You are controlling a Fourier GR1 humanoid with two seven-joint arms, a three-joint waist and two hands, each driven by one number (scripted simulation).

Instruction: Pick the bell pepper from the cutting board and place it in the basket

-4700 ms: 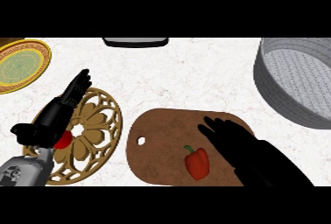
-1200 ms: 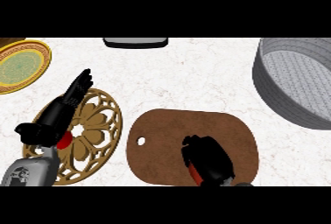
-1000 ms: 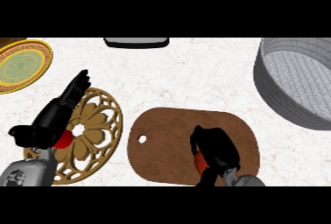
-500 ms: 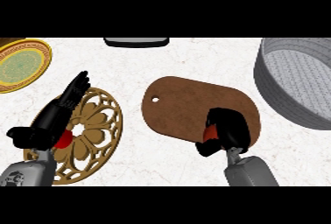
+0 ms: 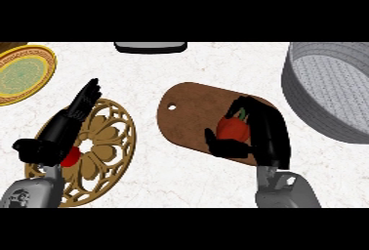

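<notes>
A red bell pepper [image 5: 233, 129] with a green stem is held over the right part of the brown cutting board [image 5: 194, 117]. My right hand [image 5: 265, 132] is shut on it, thumb at its lower left and fingers wrapped over its right side. The board lies tilted, its hole end toward the upper left. At the right edge stands the grey woven basket [image 5: 324, 105], apart from the hand. My left hand [image 5: 61, 132] rests open at the left over a gold openwork trivet [image 5: 104, 146], fingers pointing up and right.
A yellow plate [image 5: 25, 73] with a green centre lies at the upper left. A dark grey object [image 5: 150, 47] pokes in at the top edge. A small red thing [image 5: 70, 157] shows under my left hand. White marble counter [image 5: 144, 190] surrounds everything.
My right hand closed round the pepper and moved up and to the right with it. The cutting board shifted up and turned with that motion. The left hand stayed put.
</notes>
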